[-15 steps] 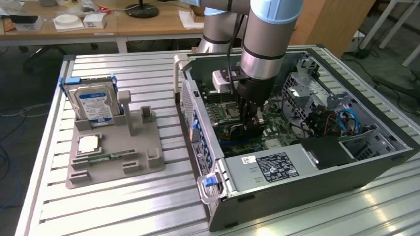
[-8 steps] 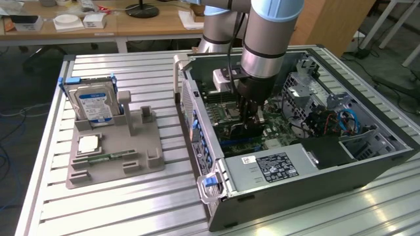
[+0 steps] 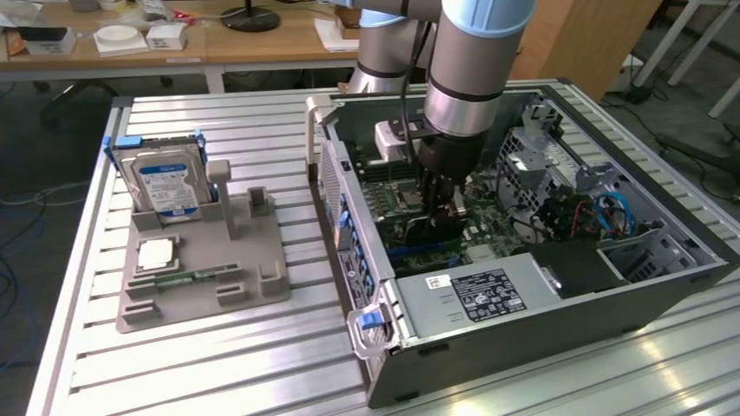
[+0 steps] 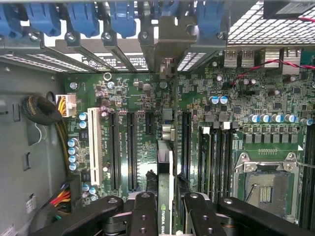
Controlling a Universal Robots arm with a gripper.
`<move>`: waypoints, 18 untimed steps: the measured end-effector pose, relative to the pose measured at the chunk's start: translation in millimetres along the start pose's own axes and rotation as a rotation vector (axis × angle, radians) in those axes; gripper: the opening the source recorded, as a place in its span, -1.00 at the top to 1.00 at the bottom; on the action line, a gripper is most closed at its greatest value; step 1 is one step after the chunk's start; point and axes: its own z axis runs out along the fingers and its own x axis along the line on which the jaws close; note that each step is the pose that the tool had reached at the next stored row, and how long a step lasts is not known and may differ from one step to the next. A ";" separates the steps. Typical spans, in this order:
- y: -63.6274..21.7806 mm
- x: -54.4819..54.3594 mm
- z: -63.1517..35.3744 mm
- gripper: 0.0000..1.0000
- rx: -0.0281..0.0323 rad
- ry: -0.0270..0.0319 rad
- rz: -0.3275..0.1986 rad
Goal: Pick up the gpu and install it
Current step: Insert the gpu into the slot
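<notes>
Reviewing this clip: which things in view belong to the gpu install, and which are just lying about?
In the job: thin dark gpu card with grey metal bracket, held edge-on in the black gripper; green motherboard in the open dark grey computer case.
Lying about: silver blue-labelled hard drive, small green memory stick, square silver processor chip, all on the grey holder tray.

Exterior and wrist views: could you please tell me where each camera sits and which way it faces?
Exterior: off the arm, above the table, looking down obliquely into the open case; arm and gripper show.
Wrist: on the wrist, looking along the fingers onto the motherboard; the fingers clamp the gpu edge-on.
Shared: gripper and motherboard.
</notes>
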 end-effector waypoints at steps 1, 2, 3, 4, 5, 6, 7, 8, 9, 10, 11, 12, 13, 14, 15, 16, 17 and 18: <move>0.0 0.0 0.0 0.48 0.0000 -0.0001 0.000; 0.0 -0.1 0.1 0.48 0.0000 -0.0001 -0.001; 0.0 -0.1 0.3 0.48 0.0000 -0.0001 -0.001; 0.0 -0.1 0.9 0.48 0.0002 -0.0003 -0.002; 0.0 -0.1 1.7 0.48 0.0001 -0.0003 -0.002; 0.1 -0.1 2.4 0.48 0.0001 -0.0003 -0.003; 0.1 -0.1 3.0 0.48 0.0001 -0.0003 -0.004; 0.2 -0.1 3.4 0.48 0.0000 -0.0002 -0.004; 0.2 -0.1 3.6 0.48 0.0000 -0.0001 -0.004; 0.2 -0.1 3.9 0.48 0.0000 -0.0002 -0.005; 0.2 -0.1 4.1 0.48 0.0000 -0.0002 -0.005; 0.2 -0.1 4.3 0.48 0.0000 -0.0003 -0.005; 0.2 -0.1 4.5 0.48 0.0000 -0.0003 -0.005; 0.2 -0.1 4.6 0.48 0.0000 -0.0002 -0.005; 0.2 -0.1 4.8 0.48 0.0000 -0.0003 -0.005; 0.2 -0.1 5.1 0.48 0.0001 -0.0004 -0.005; 0.2 -0.1 5.5 0.48 0.0002 -0.0005 -0.006; 0.3 -0.1 5.9 0.48 0.0001 -0.0004 -0.006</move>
